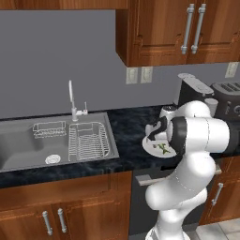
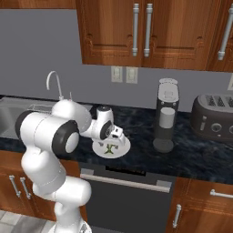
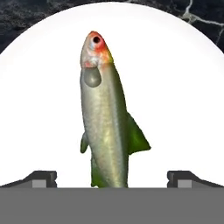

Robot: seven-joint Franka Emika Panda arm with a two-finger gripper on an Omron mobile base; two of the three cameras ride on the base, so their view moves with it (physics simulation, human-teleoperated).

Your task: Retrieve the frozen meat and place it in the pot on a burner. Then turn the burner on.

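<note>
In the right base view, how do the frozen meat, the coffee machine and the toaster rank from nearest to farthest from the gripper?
1. The frozen meat, on the white plate, directly under the open gripper.
2. The coffee machine, on the counter to the right of the plate.
3. The toaster, farther right, near the picture's edge.

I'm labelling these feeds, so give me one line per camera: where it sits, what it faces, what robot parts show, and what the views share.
Left base view: behind-left, facing the sink and counter; the arm rises at lower right.
Right base view: behind-right, facing the coffee machine and toaster; the arm rises at lower left.
Hand view: on the hand, looking down at the frozen meat on the white plate, between open jaws.
All three share the plate and meat.
</note>
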